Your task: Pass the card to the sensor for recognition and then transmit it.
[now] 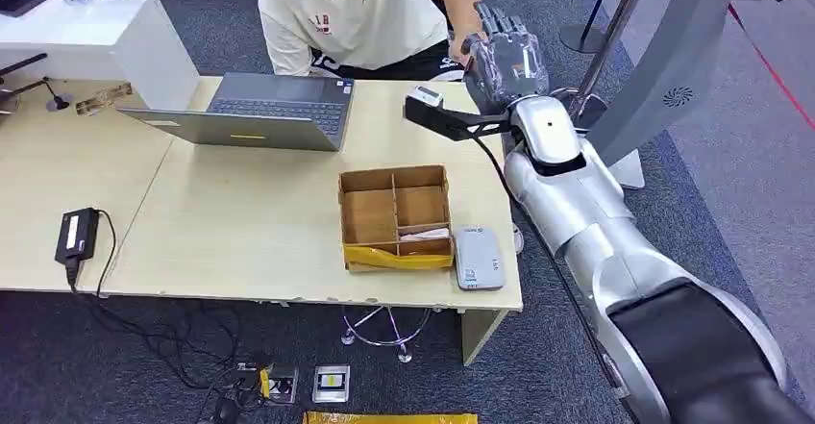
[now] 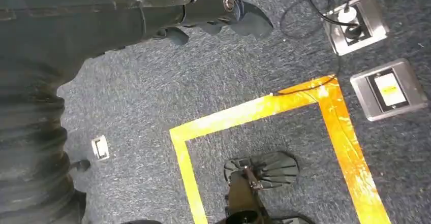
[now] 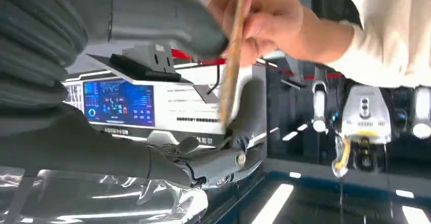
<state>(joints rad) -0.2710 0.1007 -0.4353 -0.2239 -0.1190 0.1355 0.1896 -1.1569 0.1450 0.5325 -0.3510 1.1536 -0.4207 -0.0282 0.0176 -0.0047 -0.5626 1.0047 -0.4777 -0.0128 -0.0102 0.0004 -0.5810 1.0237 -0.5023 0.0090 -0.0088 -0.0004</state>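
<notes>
The card [image 3: 233,56] shows edge-on in the right wrist view, a thin tan strip with no print legible; its faces are hidden. It stands between the thick thumb and the darker fingers [image 3: 251,107] of the right hand [image 3: 223,97], while a person's hand [image 3: 259,23] pinches its far end. Whether the robot's fingers actually press the card or merely flank it cannot be told. In the head view the right hand [image 1: 505,59] is raised beyond the desk's far right corner, meeting the person's hand [image 1: 468,44]; the card itself is too small to make out there.

The person's shirt [image 1: 356,11] bears small red lettering, unreadable. The white sensor [image 1: 478,258] lies at the desk's [image 1: 240,222] near right corner, just beside a partitioned cardboard box [image 1: 396,214]; its marking is too small to read. A grey laptop [image 1: 252,112] sits at the far edge, a black power brick [image 1: 77,234] near the left front edge.

The left hand [image 2: 223,13] hangs over carpet crossed by yellow tape [image 2: 264,107], fingers held open with nothing in them, partly cut off by the frame
</notes>
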